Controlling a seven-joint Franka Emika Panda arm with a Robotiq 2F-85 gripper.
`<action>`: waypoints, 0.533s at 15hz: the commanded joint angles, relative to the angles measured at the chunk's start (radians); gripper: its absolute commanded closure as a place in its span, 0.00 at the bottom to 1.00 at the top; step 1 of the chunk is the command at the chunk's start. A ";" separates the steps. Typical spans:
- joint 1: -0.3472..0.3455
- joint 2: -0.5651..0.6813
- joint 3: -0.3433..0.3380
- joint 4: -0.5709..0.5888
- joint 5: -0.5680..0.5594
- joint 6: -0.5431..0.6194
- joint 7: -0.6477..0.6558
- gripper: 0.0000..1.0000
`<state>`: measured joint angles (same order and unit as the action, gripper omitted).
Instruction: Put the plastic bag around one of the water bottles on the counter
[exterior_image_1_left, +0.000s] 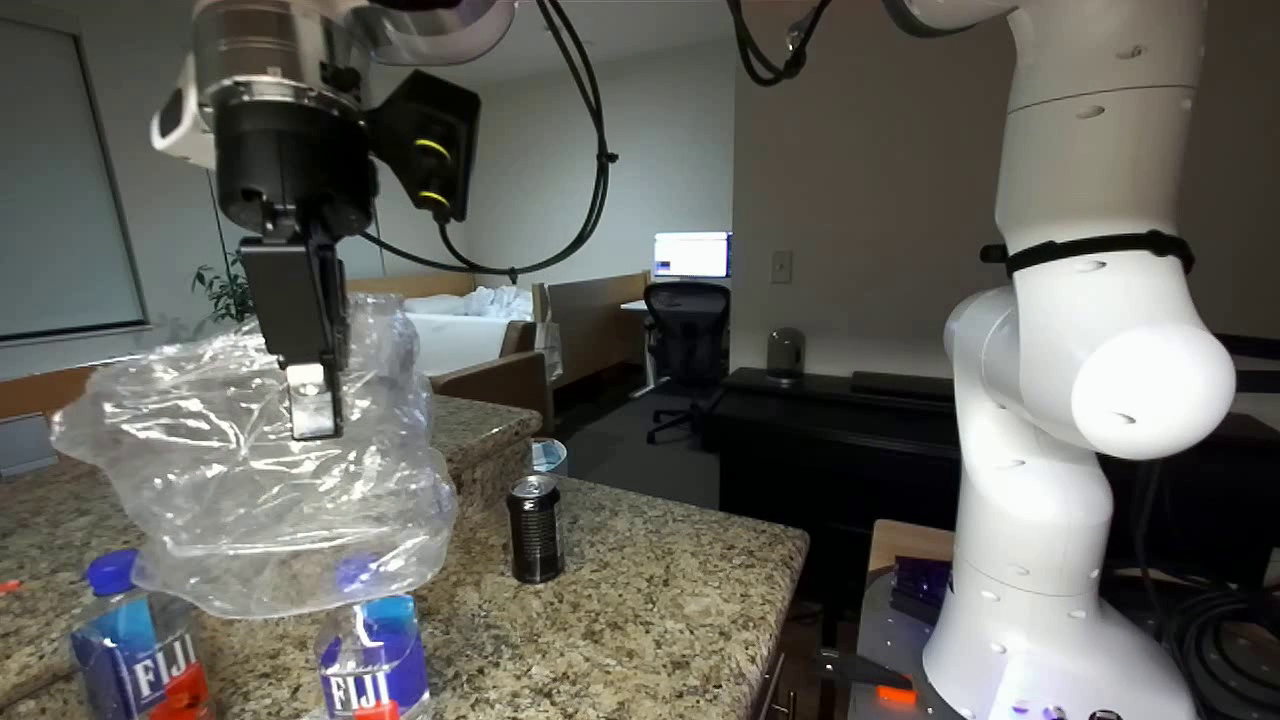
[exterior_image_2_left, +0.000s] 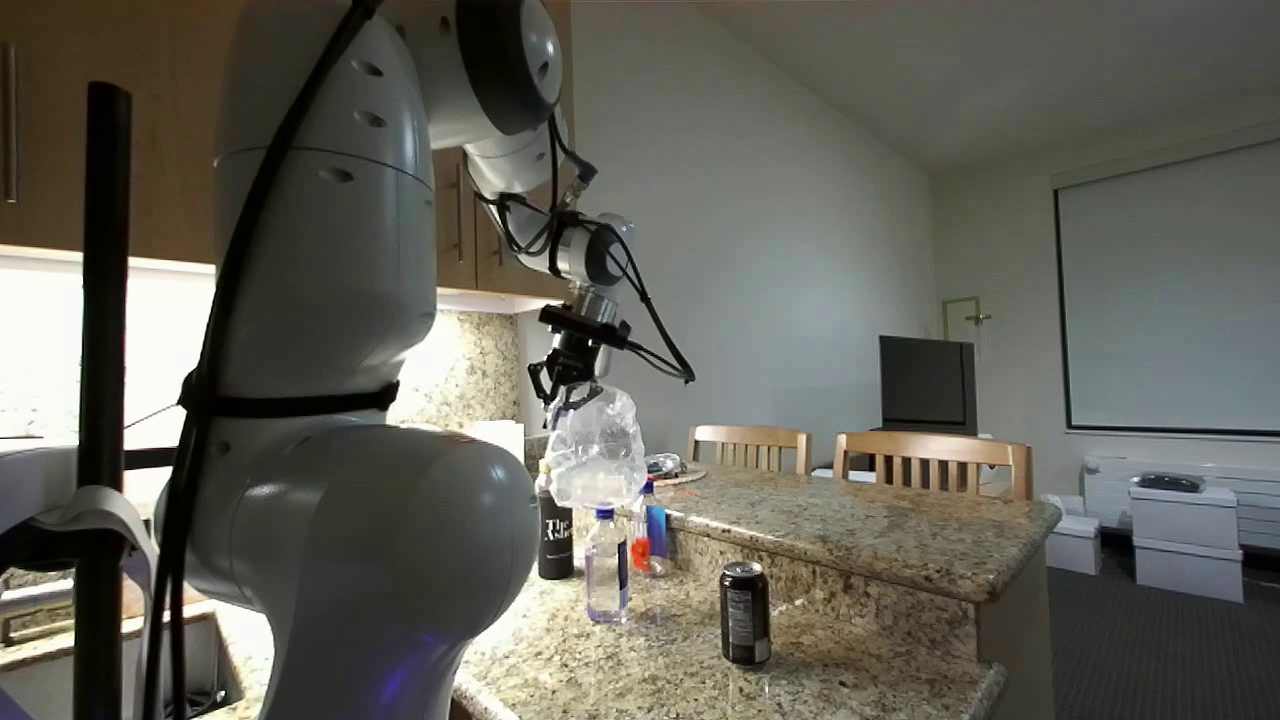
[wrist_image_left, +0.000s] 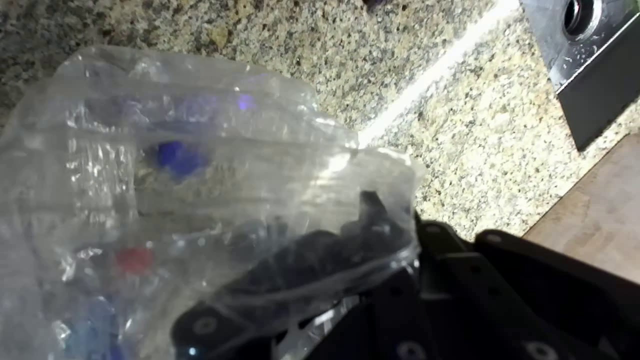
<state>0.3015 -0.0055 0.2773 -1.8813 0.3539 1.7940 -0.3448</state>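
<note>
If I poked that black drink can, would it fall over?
Maybe, if poked near the top: the black drink can is taller than wide. Once down, its round sides would probably let it roll. It might slide too, since the granite counter looks shiny.

The rounded white arm has black cables and black jaws.
</note>
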 joint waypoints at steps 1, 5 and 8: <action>-0.012 -0.046 -0.007 -0.090 0.059 0.007 -0.020 0.91; -0.013 -0.048 -0.014 -0.160 0.098 0.019 -0.032 0.91; -0.006 -0.060 -0.008 -0.230 0.097 0.086 -0.039 0.91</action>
<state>0.3015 -0.0146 0.2620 -2.0146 0.4262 1.8133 -0.3478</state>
